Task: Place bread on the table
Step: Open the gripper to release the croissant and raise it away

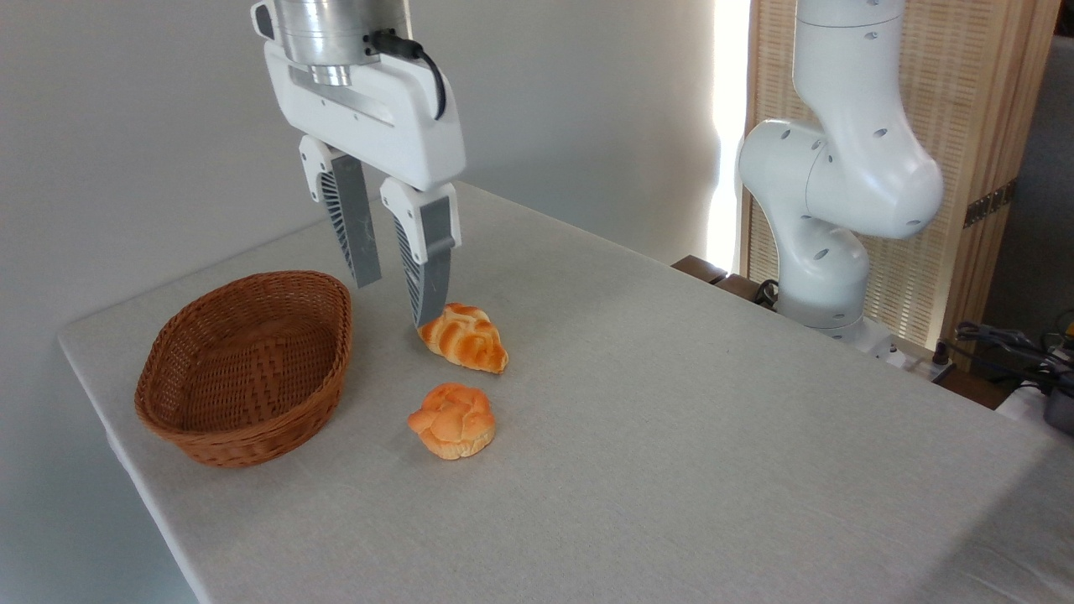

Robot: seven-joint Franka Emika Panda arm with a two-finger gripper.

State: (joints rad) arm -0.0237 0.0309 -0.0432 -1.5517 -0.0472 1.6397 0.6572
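The bread (465, 335), a golden-orange braided roll with paler stripes, lies on the grey-beige table (671, 436) just right of the basket. My gripper (394, 304) hangs open, holding nothing. Its right fingertip (424, 312) appears at the roll's left end in the picture; I cannot tell whether it touches. The left finger (362, 260) stands over bare cloth between roll and basket.
A brown oval wicker basket (248, 366) sits empty at the left. A rounder knot-shaped orange bun (453, 421) lies in front of the roll. The arm's white base (826, 252) stands at the back right, with cables (1007, 344) beyond it.
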